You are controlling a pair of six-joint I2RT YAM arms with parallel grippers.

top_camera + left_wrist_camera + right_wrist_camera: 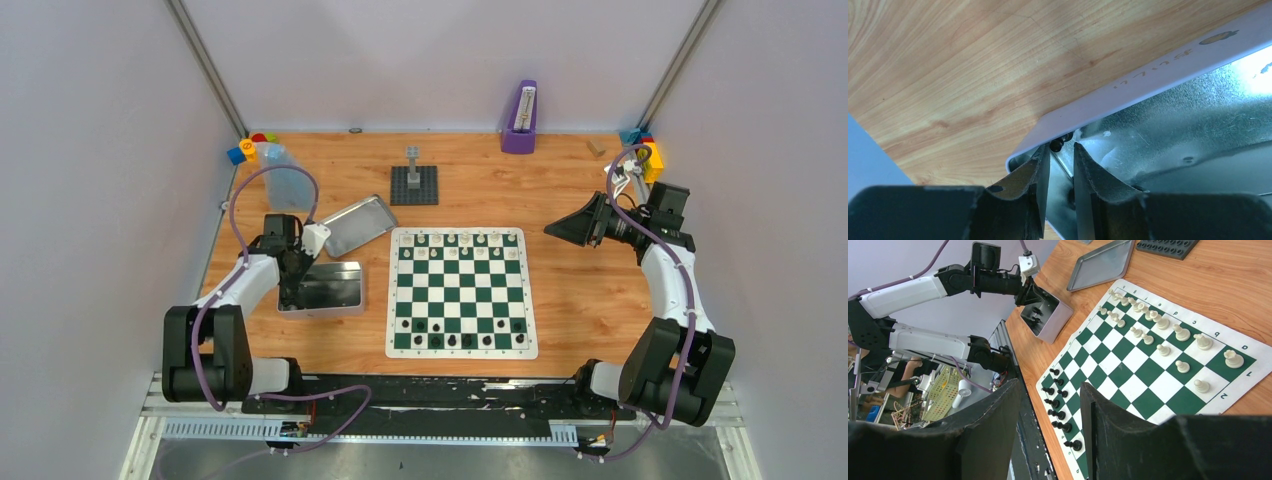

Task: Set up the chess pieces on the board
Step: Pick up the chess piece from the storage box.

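The green and white board (460, 285) lies mid-table. Cream-white chess pieces (465, 246) fill its far rows and black pieces (455, 335) stand along its near rows; both show in the right wrist view (1168, 335) (1058, 402). My left gripper (293, 290) reaches down into the open silver tin (335, 290). In the left wrist view its fingers (1062, 150) stand a narrow gap apart in the tin's corner, with a small black piece (1056, 145) just at the tips, not clamped. My right gripper (553, 228) hangs open and empty (1050, 387) above the table, right of the board.
The tin's lid (357, 225) lies behind the tin. A grey brick tower on a dark baseplate (414, 183) stands behind the board. A purple object (520, 120), a translucent container (283, 180) and coloured blocks (250, 148) sit along the far edge.
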